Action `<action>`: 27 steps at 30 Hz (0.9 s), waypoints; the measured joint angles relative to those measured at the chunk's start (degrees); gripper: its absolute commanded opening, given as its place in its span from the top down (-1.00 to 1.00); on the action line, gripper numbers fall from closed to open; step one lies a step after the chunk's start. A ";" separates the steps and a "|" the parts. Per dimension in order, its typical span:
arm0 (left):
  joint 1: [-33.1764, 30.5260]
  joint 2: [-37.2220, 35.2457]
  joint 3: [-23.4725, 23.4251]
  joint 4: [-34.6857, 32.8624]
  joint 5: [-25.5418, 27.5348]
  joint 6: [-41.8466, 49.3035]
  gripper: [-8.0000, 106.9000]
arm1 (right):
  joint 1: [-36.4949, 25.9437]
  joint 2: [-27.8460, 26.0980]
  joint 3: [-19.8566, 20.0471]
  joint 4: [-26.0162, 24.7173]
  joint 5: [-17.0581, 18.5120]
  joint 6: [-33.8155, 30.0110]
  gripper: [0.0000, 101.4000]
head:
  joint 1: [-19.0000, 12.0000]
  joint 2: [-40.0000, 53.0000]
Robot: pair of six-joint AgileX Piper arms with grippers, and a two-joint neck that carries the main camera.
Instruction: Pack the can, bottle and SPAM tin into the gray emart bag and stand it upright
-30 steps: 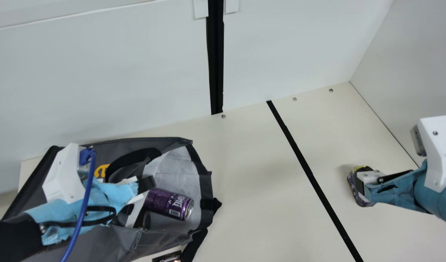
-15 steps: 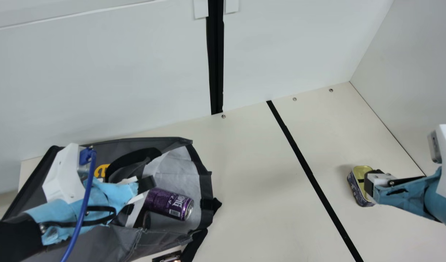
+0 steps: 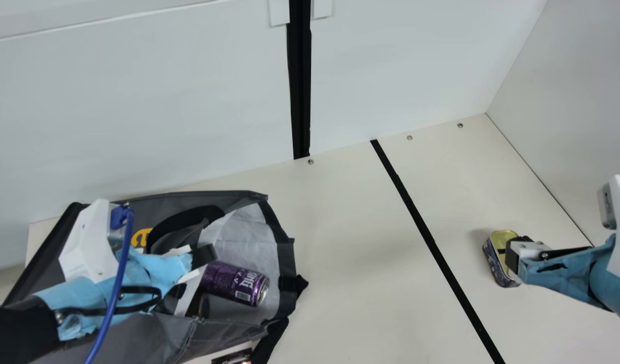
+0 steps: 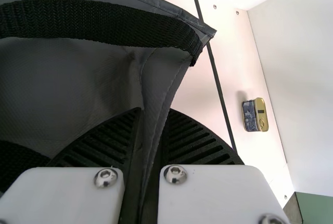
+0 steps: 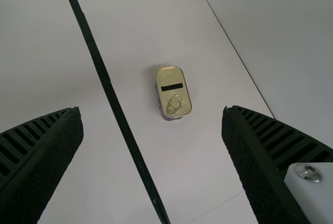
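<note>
One purple can (image 3: 231, 282) lies inside the gray bag (image 3: 138, 336).

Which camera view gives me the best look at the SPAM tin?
The right wrist view: on the SPAM tin, the gold lid and pull ring show unobstructed. In the main view the right hand partly covers it; the left wrist view shows it smaller, printed side and lid.

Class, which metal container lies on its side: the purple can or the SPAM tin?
The purple can, lying inside the gray bag; the SPAM tin stands upright on the table.
</note>
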 measured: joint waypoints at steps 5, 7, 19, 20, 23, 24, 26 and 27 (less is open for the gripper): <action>0.00 0.00 0.00 0.00 0.00 0.00 1.00 | 0.72 0.29 -0.06 -0.20 0.00 0.29 -0.87 | 0.00 0.00; 0.00 0.00 0.00 0.00 0.00 0.00 1.00 | 1.09 0.48 -0.27 -0.59 -0.10 0.42 -0.87 | 0.00 -0.09; 0.00 0.00 0.00 0.00 0.00 0.00 1.00 | 2.43 2.27 0.15 -2.24 -0.04 0.81 -0.87 | 0.09 -0.09; 0.00 0.00 0.00 0.00 0.00 0.00 1.00 | 2.43 2.49 0.16 -2.30 -0.04 0.86 -0.87 | 0.09 -0.09; 0.00 0.00 0.00 0.00 0.00 0.00 1.00 | 2.43 3.06 0.31 -2.33 -0.08 1.00 -0.87 | 0.00 0.00; 0.00 0.00 0.00 0.00 0.00 0.00 1.00 | 2.37 3.31 0.38 -2.33 -0.03 1.00 -0.87 | 0.09 -0.09; 0.00 0.00 0.00 0.00 0.00 0.00 1.00 | 2.26 3.78 0.45 -2.33 -0.03 1.00 -0.87 | 0.00 0.00; 0.00 0.00 0.00 0.00 0.00 0.00 1.00 | 2.19 4.07 0.45 -2.33 -0.03 1.00 -0.87 | 0.00 0.00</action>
